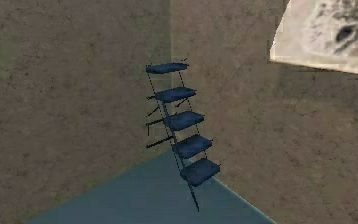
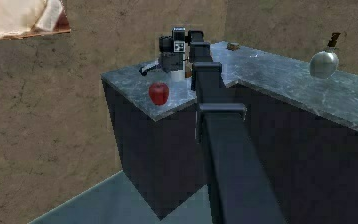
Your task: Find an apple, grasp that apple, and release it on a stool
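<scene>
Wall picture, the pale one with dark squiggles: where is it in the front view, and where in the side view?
Forward view: the wall picture is in the top right corner, up and right of the blue stepladder.
Arm side view: what looks like the same wall picture is in the top left corner, up and left of the apple on the dark counter.
Shared landmark: the blue-grey floor at the bottom of both.
</scene>
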